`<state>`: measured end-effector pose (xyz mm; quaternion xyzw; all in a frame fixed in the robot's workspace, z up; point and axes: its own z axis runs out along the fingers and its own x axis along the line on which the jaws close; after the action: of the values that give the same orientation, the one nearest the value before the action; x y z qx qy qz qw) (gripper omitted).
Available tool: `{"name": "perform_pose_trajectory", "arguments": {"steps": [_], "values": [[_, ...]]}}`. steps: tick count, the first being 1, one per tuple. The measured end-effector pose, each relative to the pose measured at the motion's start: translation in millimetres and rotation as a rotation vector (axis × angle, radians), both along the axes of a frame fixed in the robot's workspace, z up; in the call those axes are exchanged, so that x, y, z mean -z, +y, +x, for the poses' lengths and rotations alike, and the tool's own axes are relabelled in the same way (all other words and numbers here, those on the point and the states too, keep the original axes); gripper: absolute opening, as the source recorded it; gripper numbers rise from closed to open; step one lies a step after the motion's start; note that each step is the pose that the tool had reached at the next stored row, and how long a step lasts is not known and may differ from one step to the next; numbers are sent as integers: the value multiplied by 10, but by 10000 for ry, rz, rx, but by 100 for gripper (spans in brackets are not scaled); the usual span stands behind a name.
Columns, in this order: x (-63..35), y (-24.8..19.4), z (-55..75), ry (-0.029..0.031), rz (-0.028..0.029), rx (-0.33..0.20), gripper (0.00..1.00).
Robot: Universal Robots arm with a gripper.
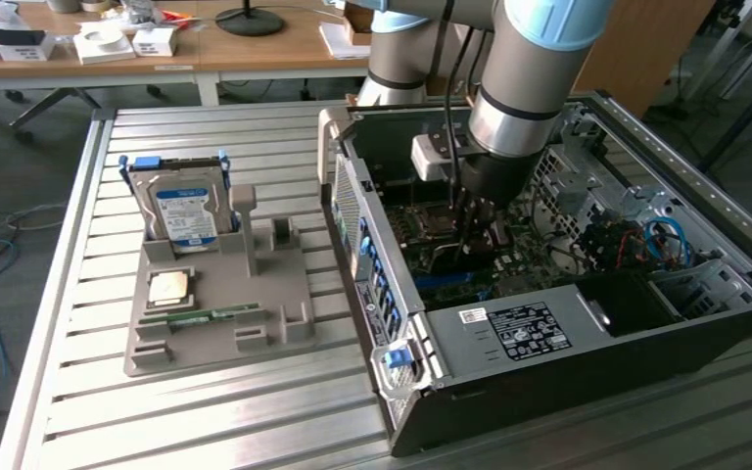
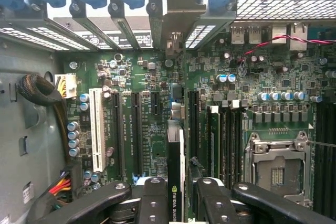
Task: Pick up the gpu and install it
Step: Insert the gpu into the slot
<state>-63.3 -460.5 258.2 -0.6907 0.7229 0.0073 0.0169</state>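
Half the job is looking done: the pincer (image 2: 176,203) is clamping the gpu (image 2: 175,174) edge-on inside the computer case (image 1: 507,333), hovering above the motherboard (image 2: 157,103) slots, not seated yet.

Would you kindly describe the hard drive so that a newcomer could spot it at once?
Beside the open computer case, on the exterior view's left, lies a grey holder tray. The hard drive stands upright at its far end: a silver box with a blue-white label, bigger than the parts lying flat nearer.
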Motion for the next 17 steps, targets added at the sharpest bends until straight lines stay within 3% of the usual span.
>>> {"name": "perform_pose_trajectory", "arguments": {"steps": [17], "values": [[21,-3,0,-1,2,0,26]]}}
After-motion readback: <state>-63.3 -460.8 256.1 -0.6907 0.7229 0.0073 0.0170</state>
